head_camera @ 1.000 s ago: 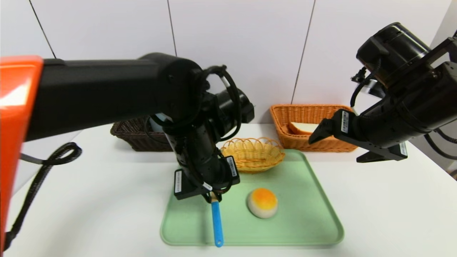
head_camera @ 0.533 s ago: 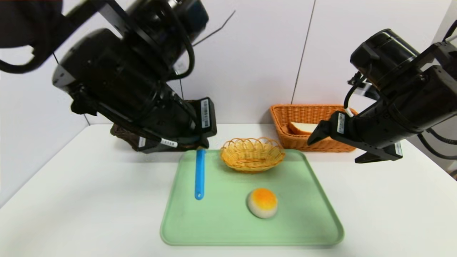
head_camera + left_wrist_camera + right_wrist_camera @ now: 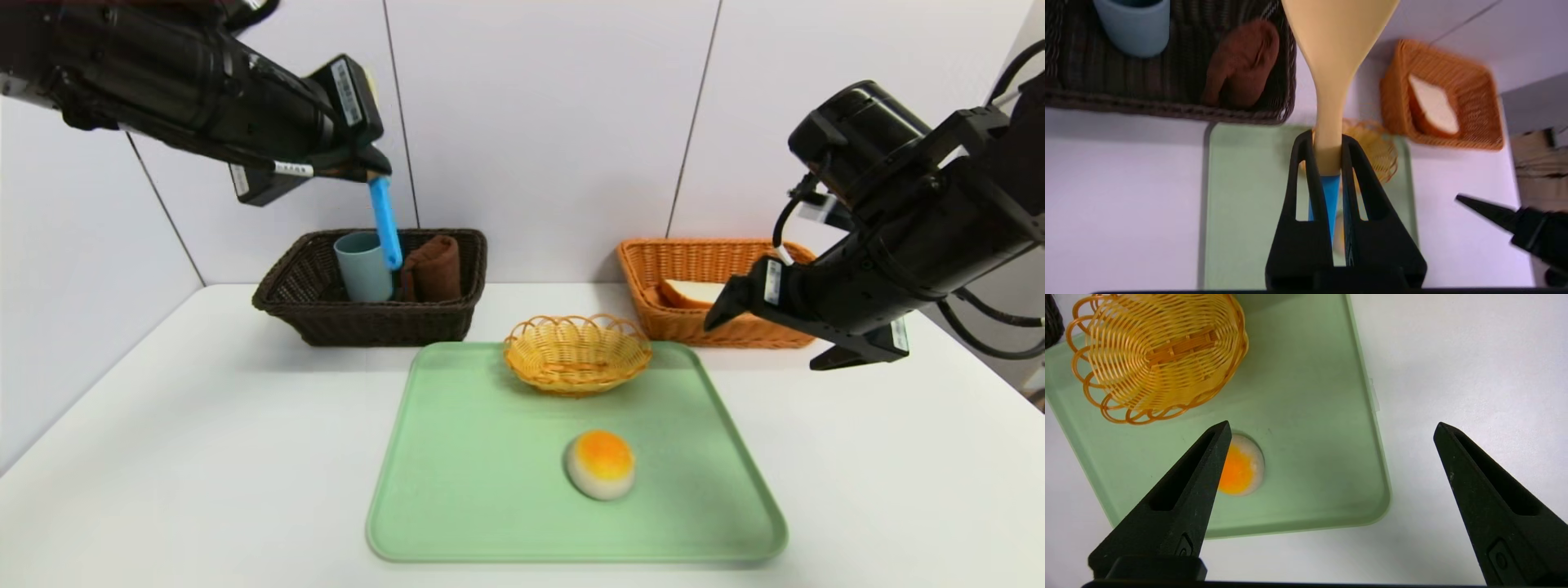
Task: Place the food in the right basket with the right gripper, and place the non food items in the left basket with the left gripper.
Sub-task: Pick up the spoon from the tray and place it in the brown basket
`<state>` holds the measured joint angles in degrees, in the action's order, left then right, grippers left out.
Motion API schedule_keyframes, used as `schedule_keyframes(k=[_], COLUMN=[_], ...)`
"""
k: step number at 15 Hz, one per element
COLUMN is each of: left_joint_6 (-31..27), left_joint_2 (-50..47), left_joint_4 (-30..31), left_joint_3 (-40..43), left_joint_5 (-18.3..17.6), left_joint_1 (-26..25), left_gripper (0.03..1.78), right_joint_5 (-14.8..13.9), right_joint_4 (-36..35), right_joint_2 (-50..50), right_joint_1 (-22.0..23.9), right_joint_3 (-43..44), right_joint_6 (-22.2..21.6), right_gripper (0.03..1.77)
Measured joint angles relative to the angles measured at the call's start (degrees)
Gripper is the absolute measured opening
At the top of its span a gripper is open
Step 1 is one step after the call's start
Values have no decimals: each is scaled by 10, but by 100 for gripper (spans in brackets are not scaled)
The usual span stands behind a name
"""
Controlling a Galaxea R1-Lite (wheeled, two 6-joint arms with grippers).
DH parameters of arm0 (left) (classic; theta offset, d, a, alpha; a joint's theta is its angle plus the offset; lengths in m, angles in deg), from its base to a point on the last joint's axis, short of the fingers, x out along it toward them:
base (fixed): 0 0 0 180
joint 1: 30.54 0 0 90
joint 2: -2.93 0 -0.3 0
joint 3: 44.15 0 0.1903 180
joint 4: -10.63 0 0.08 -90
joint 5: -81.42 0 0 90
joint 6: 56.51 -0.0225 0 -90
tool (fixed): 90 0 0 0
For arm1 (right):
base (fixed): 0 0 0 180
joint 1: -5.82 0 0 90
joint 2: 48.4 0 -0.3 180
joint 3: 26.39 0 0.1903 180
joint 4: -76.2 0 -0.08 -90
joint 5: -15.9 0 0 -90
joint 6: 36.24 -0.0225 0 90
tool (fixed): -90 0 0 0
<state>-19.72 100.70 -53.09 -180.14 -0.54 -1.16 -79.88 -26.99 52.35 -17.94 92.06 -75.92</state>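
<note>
— Spoon (image 3: 384, 220) status?
— Clamped in the left gripper (image 3: 1327, 163), hanging above the left basket (image 3: 367, 322), probably; cup (image 3: 363, 265) and towel (image 3: 431, 268) are inside.
— Food?
— Bread (image 3: 690, 292) is in the right basket (image 3: 710, 327); bun (image 3: 600, 464) waits below the spread, empty right gripper (image 3: 1331, 433).

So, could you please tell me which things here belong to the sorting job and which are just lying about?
Job:
- spoon, in left gripper
- cup, towel, in dark basket
- bread, in orange basket
- bun
- right gripper, open

Lying about:
- tray
- small round basket
</note>
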Motion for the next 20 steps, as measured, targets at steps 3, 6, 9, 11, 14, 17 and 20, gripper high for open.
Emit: schedule_keyframes(k=[3, 6, 9, 11, 14, 17, 20], left_joint_6=[54, 111, 174, 227, 280, 315, 357], left_joint_2=[28, 73, 122, 148, 171, 180, 182], left_joint_4=[125, 180, 183, 172, 143, 114, 86], left_joint_3=[2, 3, 3, 3, 5, 4, 4], left_joint_5=[-38, -41, -41, -42, -47, -62, -89], left_joint_1=[-74, -113, -140, -154, -168, -175, -182], left_gripper=[15, 15, 15, 15, 15, 15, 15], right_joint_5=[0, 0, -1, -2, -3, -10, -12], right_joint_4=[0, 1, 2, 2, 3, 3, 3], right_joint_2=[11, 19, 25, 28, 32, 36, 38], right_joint_1=[12, 23, 29, 30, 28, 24, 22], right_joint_3=[15, 27, 38, 44, 52, 53, 54], right_joint_6=[1, 11, 16, 16, 16, 15, 15], right_gripper=[171, 171, 171, 171, 171, 171, 171])
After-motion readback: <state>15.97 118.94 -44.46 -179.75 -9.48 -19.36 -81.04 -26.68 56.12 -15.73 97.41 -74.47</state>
